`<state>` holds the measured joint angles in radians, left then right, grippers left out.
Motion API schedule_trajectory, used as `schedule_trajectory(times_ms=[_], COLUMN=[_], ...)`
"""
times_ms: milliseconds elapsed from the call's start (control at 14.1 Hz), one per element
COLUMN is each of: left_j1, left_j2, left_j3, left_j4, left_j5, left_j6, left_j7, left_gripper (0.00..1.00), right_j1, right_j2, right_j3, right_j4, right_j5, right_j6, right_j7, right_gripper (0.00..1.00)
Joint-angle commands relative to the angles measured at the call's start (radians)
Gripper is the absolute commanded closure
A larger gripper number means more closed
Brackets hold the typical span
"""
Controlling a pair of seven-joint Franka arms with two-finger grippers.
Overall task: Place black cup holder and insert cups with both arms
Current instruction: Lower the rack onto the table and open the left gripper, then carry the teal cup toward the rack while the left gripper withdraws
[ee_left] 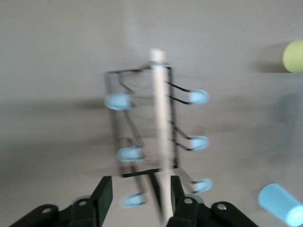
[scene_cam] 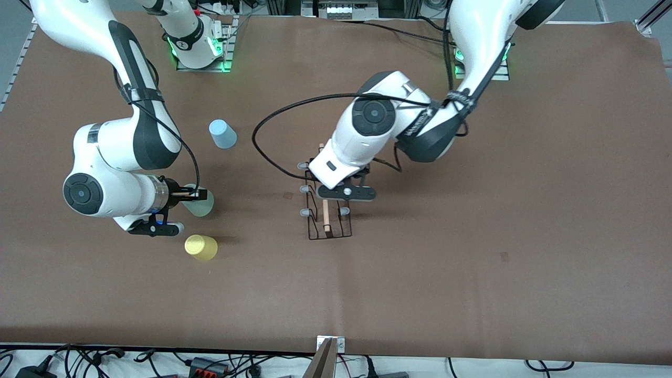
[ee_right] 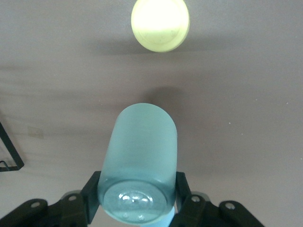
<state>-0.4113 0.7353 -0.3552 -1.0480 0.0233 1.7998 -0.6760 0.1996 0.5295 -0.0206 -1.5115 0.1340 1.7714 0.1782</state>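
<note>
Rack first: the black cup holder (scene_cam: 328, 210) stands mid-table, wooden handle (ee_left: 160, 137) between the left gripper's (ee_left: 138, 198) parted fingers (apparently letting go). Right gripper (ee_right: 137, 201) clamps the mint cup (ee_right: 139, 165) above the table, probably bound for a peg; yellow cup (scene_cam: 201, 247) and blue cup (scene_cam: 222, 134) wait nearby

Brown-covered table (scene_cam: 472, 262), cables (scene_cam: 157, 362) along its near edge.
</note>
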Motion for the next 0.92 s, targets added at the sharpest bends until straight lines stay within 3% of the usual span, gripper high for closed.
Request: schedule_trajectory(times_ms=[0, 71, 427, 640, 854], left_j1=[0.138, 0.166, 0.345, 0.382, 0.477], left_j2=[-0.074, -0.095, -0.143, -0.151, -0.233], left_j3=[-0.010, -0.008, -0.005, 0.002, -0.001], left_j4=[-0.003, -0.006, -0.006, -0.007, -0.006], left_j5=[0.004, 0.013, 0.015, 0.017, 0.009], left_j6=[-0.163, -0.221, -0.376, -0.437, -0.552], left_j7=[0.182, 0.247, 0.306, 0.395, 0.398], left_gripper=[0.17, 0.00, 0.00, 0.00, 0.00], right_j1=[0.029, 0.035, 0.064, 0.089, 0.153], right_j2=[-0.040, -0.045, -0.045, -0.045, -0.011], right_j3=[0.034, 0.059, 0.181, 0.261, 0.263], right_j4=[0.013, 0.014, 0.079, 0.079, 0.079], right_j5=[0.025, 0.045, 0.153, 0.167, 0.164], right_j6=[-0.021, -0.021, -0.021, -0.012, -0.007], right_j7=[0.093, 0.142, 0.328, 0.476, 0.532], right_gripper=[0.68, 0.68, 0.68, 0.68, 0.68])
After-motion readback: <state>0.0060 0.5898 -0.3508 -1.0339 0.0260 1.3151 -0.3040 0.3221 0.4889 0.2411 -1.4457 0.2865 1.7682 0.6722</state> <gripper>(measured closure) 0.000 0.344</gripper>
